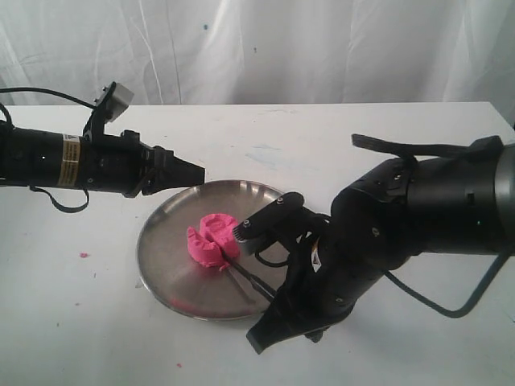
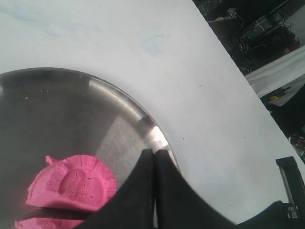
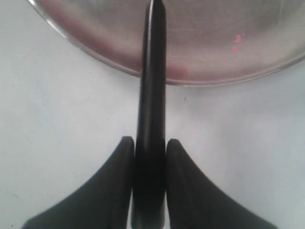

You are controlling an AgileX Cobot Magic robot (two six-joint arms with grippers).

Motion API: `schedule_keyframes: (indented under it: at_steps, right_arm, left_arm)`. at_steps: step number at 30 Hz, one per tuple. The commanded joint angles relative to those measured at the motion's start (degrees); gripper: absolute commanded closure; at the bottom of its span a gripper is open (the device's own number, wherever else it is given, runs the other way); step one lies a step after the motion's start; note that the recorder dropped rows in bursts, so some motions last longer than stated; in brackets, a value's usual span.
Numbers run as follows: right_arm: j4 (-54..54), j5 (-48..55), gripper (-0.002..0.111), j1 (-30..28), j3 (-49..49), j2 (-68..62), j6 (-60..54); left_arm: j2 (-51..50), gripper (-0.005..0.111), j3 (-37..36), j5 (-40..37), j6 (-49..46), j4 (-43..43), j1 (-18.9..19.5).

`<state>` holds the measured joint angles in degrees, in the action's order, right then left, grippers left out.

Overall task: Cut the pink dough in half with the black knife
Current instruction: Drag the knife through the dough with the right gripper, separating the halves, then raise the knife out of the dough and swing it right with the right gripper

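The pink dough [image 1: 211, 239] lies near the middle of the round steel plate [image 1: 165, 241], with a gap splitting it into two uneven chunks. In the left wrist view the bigger chunk [image 2: 71, 183] has a dented top. My right gripper [image 1: 276, 301] is shut on the black knife [image 1: 245, 278] by its handle, at the plate's near right rim. The blade points across the plate to the dough's near side. In the right wrist view the knife [image 3: 151, 95] runs from my right gripper [image 3: 150, 143] over the plate rim [image 3: 214, 71]. My left gripper [image 1: 199, 171] hovers shut and empty over the plate's far rim; in its own view its tips [image 2: 154, 151] meet beside the dough.
A pink crumb [image 1: 83, 255] lies on the white table left of the plate. More crumbs [image 3: 236, 42] speckle the plate's near part. The bulky right arm [image 1: 402, 225] fills the table's right side. A white curtain hangs behind the table.
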<state>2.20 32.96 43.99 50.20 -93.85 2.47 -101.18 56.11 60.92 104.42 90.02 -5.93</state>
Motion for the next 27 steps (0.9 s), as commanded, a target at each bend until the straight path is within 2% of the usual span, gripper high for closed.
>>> schedule_keyframes:
  at_steps: [1, 10, 19, 27]
  right_arm:
    - [-2.2, 1.1, 0.108, 0.0, 0.5, 0.6, 0.7]
    - [-11.0, 3.3, 0.108, 0.0, 0.5, 0.6, 9.4]
    - [-10.1, 2.3, 0.108, 0.0, 0.5, 0.6, 9.6]
    - [-4.2, 1.3, 0.108, 0.0, 0.5, 2.1, 3.9]
  left_arm:
    - [0.8, 0.107, -0.3, 0.5, 0.1, 0.0, 0.1]
    - [0.8, 0.107, -0.3, 1.3, 0.1, 0.0, 0.1]
    - [0.8, 0.107, -0.3, 1.4, 0.1, -0.4, 0.1]
    - [0.8, 0.107, -0.3, 1.5, 0.1, -0.5, 0.1]
